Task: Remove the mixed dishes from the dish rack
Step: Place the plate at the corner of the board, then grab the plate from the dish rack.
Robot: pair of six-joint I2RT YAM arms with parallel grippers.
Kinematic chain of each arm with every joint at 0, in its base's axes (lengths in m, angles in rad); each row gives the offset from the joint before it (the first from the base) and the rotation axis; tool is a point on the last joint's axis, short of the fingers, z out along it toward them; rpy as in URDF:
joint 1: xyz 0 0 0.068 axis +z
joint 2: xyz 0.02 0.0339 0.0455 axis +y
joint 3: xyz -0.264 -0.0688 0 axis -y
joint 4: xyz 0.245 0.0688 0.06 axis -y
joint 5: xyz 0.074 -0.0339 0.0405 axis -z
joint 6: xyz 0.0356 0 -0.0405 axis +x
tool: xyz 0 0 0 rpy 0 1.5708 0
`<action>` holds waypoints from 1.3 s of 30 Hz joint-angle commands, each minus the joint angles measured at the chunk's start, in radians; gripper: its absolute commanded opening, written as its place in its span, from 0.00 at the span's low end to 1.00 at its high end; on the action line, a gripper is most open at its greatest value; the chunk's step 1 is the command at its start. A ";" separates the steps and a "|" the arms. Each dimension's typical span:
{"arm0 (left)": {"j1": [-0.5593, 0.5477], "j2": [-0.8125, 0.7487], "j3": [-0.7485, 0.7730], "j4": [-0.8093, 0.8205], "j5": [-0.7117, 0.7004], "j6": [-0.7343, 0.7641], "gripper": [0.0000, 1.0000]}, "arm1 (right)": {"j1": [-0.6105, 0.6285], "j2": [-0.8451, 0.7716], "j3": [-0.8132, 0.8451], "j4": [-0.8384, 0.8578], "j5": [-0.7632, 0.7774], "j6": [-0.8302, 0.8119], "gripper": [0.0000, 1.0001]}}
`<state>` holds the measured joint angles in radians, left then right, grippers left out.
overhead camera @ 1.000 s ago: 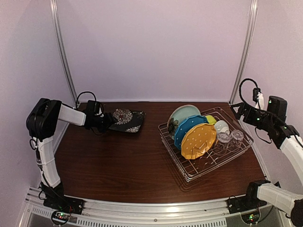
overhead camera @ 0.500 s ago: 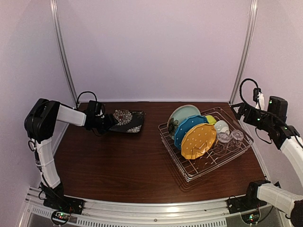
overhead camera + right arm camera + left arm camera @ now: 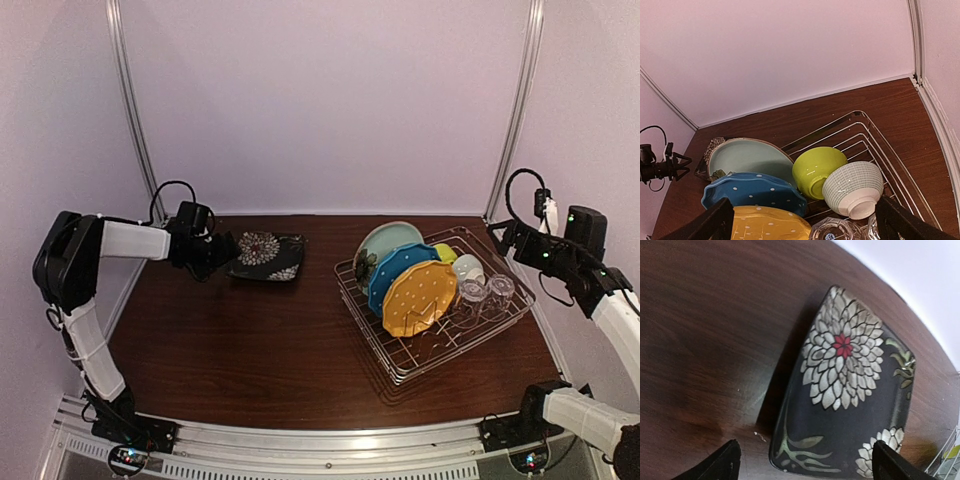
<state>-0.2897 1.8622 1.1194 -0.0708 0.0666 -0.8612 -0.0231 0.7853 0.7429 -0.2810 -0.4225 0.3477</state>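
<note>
A black floral square plate (image 3: pixel 268 255) lies flat on the table at the back left; it also shows in the left wrist view (image 3: pixel 850 390). My left gripper (image 3: pixel 220 252) is open at its left edge, and its jaws (image 3: pixel 805 467) stand wide apart with the plate's near edge between the tips, not gripped. The dish rack (image 3: pixel 440 352) holds the teal plate (image 3: pixel 388 240), blue dotted plate (image 3: pixel 400 272) and orange dotted plate (image 3: pixel 420 298) upright. It also holds a yellow-green bowl (image 3: pixel 817 167), a white bowl (image 3: pixel 855 187) and two clear glasses (image 3: pixel 473 292). My right gripper (image 3: pixel 503 236) is open and empty above the rack's far right corner.
The edge of the black floral plate (image 3: pixel 714 146) on the table shows behind the teal plate in the right wrist view. The rack wires (image 3: pixel 860 125) run toward the back wall. Metal frame posts (image 3: pixel 515 110) stand at both back corners. Bare brown tabletop (image 3: pixel 250 340) lies between the plate and the rack.
My left gripper has drawn back a little to the left along the plate's edge, its arm swinging left. The floral plate stays in place. The right arm has not moved.
</note>
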 commanded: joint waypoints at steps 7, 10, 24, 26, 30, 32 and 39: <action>-0.140 -0.276 0.045 0.005 -0.116 0.215 0.97 | -0.003 -0.019 -0.015 -0.013 -0.002 -0.034 1.00; -0.200 -0.341 0.061 0.022 -0.114 0.311 0.97 | -0.003 -0.029 -0.021 -0.010 0.002 -0.041 1.00; -0.515 -0.320 0.246 -0.043 -0.083 0.601 0.97 | -0.002 -0.003 -0.035 -0.022 -0.041 -0.046 1.00; -0.560 -0.280 0.286 -0.071 -0.092 0.629 0.95 | -0.002 0.002 -0.034 -0.023 -0.042 -0.044 1.00; -0.646 -0.184 0.388 -0.137 -0.120 0.673 0.92 | -0.001 -0.001 -0.037 -0.014 -0.038 -0.038 1.00; -0.684 -0.144 0.427 -0.152 -0.123 0.694 0.91 | -0.002 -0.005 -0.037 -0.012 -0.034 -0.035 1.00; -0.809 -0.010 0.555 -0.180 -0.200 0.783 0.87 | -0.002 -0.009 -0.047 -0.003 -0.039 -0.029 1.00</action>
<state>-1.0451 1.7950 1.5867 -0.2192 -0.0723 -0.1616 -0.0231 0.7856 0.7071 -0.2955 -0.4500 0.3141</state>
